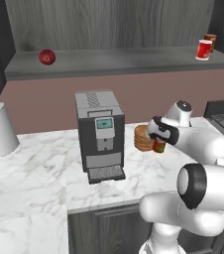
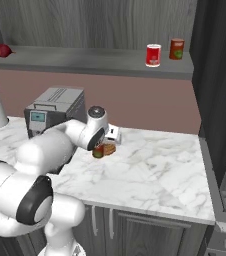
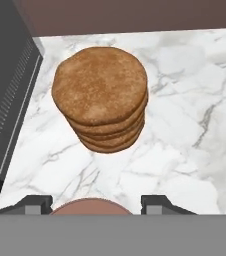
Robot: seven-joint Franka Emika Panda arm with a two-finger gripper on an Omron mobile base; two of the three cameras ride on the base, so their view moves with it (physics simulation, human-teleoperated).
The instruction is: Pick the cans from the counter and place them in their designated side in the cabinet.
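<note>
Low in the hand view, the gripper point(image 3: 91, 206) clamps a can point(image 3: 91, 206) beside the disc stack point(image 3: 101, 97), which a careless lift could topple.

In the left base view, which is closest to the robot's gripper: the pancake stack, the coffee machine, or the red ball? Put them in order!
From the gripper:
1. Pancake stack, right beside it on the counter.
2. Coffee machine, further left on the counter.
3. Red ball, far away, up on the shelf's left end.
</note>
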